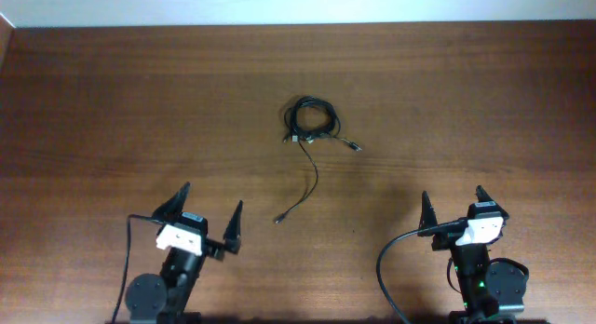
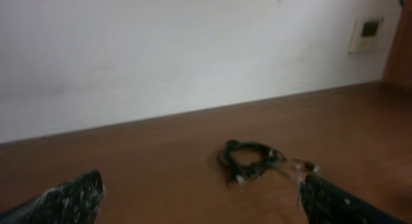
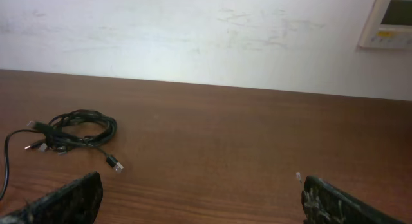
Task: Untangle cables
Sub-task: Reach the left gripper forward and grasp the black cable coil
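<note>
The cables (image 1: pixel 311 118) lie as a small black coil in the middle of the wooden table, with one loose strand (image 1: pixel 307 180) trailing toward the front and ending in a small plug. The coil also shows in the left wrist view as cables (image 2: pixel 250 161) and at the left of the right wrist view as cables (image 3: pixel 76 135). My left gripper (image 1: pixel 207 210) stands open at the front left, well short of the coil. At the front right my right gripper (image 1: pixel 453 206) is open too, with nothing between its fingers.
The wooden table (image 1: pixel 140 101) runs back to a white wall (image 3: pixel 193 31). A wall panel (image 3: pixel 391 18) hangs at the right. Thick black arm cables (image 1: pixel 386 268) curve beside each base at the front edge.
</note>
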`<state>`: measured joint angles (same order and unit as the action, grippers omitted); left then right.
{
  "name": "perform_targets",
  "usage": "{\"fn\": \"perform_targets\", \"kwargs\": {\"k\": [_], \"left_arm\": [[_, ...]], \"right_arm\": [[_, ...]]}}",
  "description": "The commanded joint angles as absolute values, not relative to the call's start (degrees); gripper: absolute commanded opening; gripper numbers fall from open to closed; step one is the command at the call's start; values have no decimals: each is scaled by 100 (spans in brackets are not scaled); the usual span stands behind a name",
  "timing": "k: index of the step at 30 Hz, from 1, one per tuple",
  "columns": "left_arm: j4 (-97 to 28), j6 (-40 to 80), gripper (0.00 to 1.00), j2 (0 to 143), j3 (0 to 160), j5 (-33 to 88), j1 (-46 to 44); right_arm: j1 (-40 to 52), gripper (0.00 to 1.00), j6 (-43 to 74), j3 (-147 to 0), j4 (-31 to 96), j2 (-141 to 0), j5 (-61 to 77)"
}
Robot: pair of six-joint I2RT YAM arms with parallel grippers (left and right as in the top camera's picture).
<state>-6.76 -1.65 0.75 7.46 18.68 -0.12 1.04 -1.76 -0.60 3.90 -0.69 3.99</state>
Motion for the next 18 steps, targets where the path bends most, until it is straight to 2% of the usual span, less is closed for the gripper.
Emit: {"fn": "perform_targets", "kwargs": {"k": [1, 3, 5, 11, 18], "left_arm": [[-1647, -19, 99, 342, 1717, 2176, -34], [-2954, -27, 99, 838, 2445, 2434, -34], [-3577, -158, 99, 1385, 3055, 2432, -34], [-3964, -156, 99, 3085, 4248, 2902, -34], [-4908, -447, 99, 4777, 5494, 2915, -34]], "right_arm": [[73, 98, -187, -32, 419, -21, 388], [73, 99, -187, -32, 419, -21, 388], [73, 98, -187, -32, 419, -21, 388], [73, 98, -187, -32, 419, -21, 388], [73, 98, -187, -32, 419, -21, 388]]}}
